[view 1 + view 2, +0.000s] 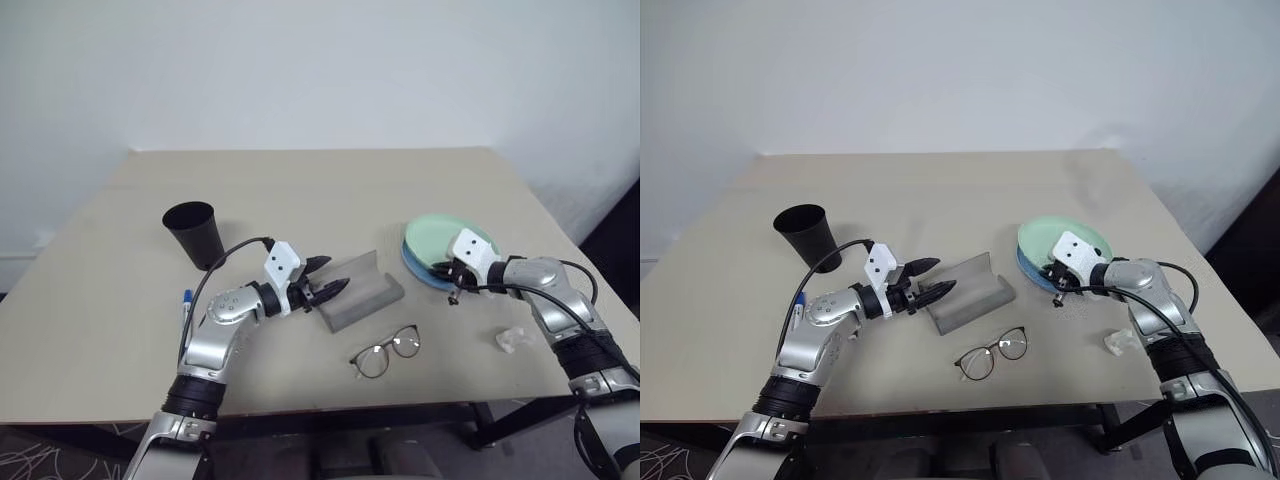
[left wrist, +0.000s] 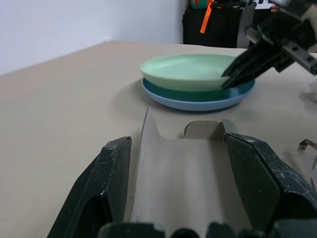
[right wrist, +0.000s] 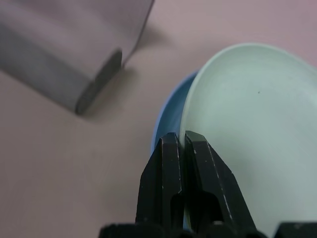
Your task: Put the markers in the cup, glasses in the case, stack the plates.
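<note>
Left gripper sits level at the near-left end of the case, fingers spread wide with nothing between them; in the left wrist view the case's grey trough runs straight out from between the two fingers. Case lies open mid-table, angled, with the glasses just in front of it on the tabletop, not touching it as far as I can tell. Right gripper is pressed together at the near-left rim of the plates, tips against the edge of the mint green plate, which rests on the light blue plate (stack sits right of centre, green one slightly off-centre on the blue). Black cup stands upright at the left, well apart from the case. One blue-capped marker lies on the table near the left edge, behind the left forearm. Small crumpled clear scrap lies near the right arm
</note>
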### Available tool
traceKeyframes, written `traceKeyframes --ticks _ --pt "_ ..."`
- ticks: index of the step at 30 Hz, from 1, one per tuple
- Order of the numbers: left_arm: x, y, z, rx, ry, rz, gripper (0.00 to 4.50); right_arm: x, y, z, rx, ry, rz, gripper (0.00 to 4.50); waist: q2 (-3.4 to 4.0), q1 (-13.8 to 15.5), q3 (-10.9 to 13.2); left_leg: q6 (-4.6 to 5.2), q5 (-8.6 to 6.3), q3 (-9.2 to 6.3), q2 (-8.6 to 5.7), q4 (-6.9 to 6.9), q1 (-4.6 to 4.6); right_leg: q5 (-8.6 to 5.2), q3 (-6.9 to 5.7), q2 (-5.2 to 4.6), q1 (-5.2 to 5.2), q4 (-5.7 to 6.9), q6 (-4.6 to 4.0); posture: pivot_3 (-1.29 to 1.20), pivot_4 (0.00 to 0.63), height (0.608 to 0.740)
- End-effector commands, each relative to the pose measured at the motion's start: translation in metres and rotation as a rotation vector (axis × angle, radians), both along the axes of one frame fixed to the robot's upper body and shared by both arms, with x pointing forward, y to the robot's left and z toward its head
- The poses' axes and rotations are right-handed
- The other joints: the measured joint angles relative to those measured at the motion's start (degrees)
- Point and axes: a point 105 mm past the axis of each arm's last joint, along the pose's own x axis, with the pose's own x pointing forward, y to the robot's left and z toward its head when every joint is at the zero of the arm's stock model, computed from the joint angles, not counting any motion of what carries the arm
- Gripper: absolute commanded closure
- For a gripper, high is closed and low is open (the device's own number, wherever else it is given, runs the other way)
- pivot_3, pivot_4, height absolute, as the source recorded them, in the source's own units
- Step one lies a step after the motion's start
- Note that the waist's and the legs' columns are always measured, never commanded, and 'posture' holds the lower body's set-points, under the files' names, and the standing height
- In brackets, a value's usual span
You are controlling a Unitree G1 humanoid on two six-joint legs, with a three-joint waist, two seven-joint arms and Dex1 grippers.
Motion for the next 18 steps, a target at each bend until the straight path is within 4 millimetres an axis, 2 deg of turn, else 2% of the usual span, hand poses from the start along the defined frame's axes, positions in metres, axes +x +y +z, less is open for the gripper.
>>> traceKeyframes --ticks 1,6,7,9,14,18 --pt "0.003 0.0 0.018 -0.012 -0.074 0.002 1.36 0.011 0.003 0.021 -0.01 -0.074 0.02 4.47 0.0 -0.04 0.0 0.0 0.0 0.0 0.0 0.01 0.01 0.0 0.0 0.0 0.0 0.01 0.0 0.0 0.0 0.739" --pt "0.003 -0.001 0.018 -0.012 -0.076 0.005 1.36 0.012 0.002 0.02 -0.022 -0.062 0.026 4.47 0.01 -0.04 0.0 0.0 0.0 0.0 0.01 0.02 0.04 0.03 0.01 0.01 0.01 0.02 0.04 0.0 0.0 0.739" --pt "0.003 -0.001 0.018 -0.013 -0.076 0.005 1.36 0.012 0.002 0.02 -0.022 -0.061 0.027 4.01 0.01 -0.04 0.0 0.0 0.0 0.0 0.01 0.02 0.03 0.03 0.01 0.01 0.01 0.02 0.04 0.0 0.0 0.739" --pt "0.003 -0.002 0.018 -0.013 -0.077 0.004 1.36 0.011 0.003 0.022 -0.017 -0.06 0.034 3.53 0.01 -0.03 -0.01 0.0 0.0 0.0 0.0 0.02 0.02 0.03 0.01 0.0 0.01 0.02 0.04 0.0 0.0 0.739" --pt "0.004 -0.003 0.017 -0.014 -0.076 0.002 1.36 0.006 0.009 0.029 0.001 -0.08 0.071 1.91 0.01 -0.03 -0.01 0.01 0.0 -0.01 0.0 0.02 0.02 0.03 0.01 -0.01 0.01 0.02 0.05 0.0 0.0 0.739" --pt "0.004 -0.003 0.017 -0.015 -0.075 0.001 1.36 0.005 0.008 0.039 0.011 -0.105 0.073 1.91 0.01 -0.03 -0.01 0.01 0.0 -0.01 0.0 0.02 0.03 0.03 0.01 0.0 0.01 0.02 0.05 0.0 0.0 0.739"
